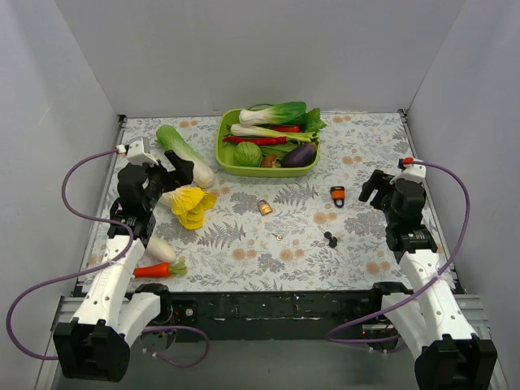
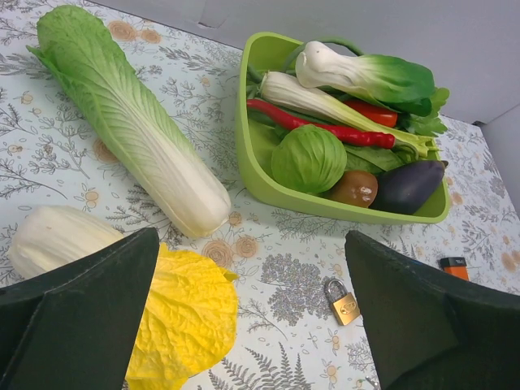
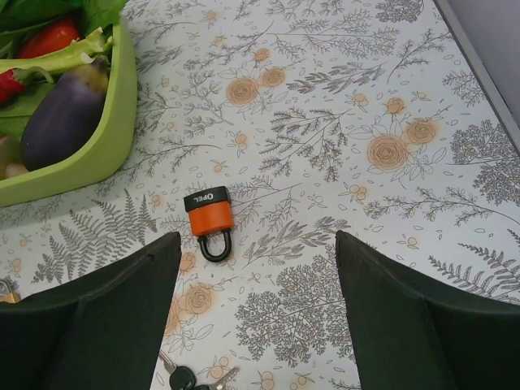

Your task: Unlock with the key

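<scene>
While left claw (image 2: 250,237) and right claw (image 3: 257,236) gape, key (image 1: 329,238) lies near orange padlock (image 3: 209,218).

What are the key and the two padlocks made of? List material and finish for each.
The key: its head looks like matte black plastic, its thin blade like shiny silver metal. The orange padlock: the body seems cased in matte orange and black plastic or rubber; the dark shackle is probably coated metal. The brass padlock: the glossy yellow body suggests brass, and the bright silver shackle looks like polished steel.

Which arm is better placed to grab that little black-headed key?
Right. The key lies near the right tool, which is open and empty, and it shows in that wrist view. The left tool sits far off beside the cabbage.
</scene>
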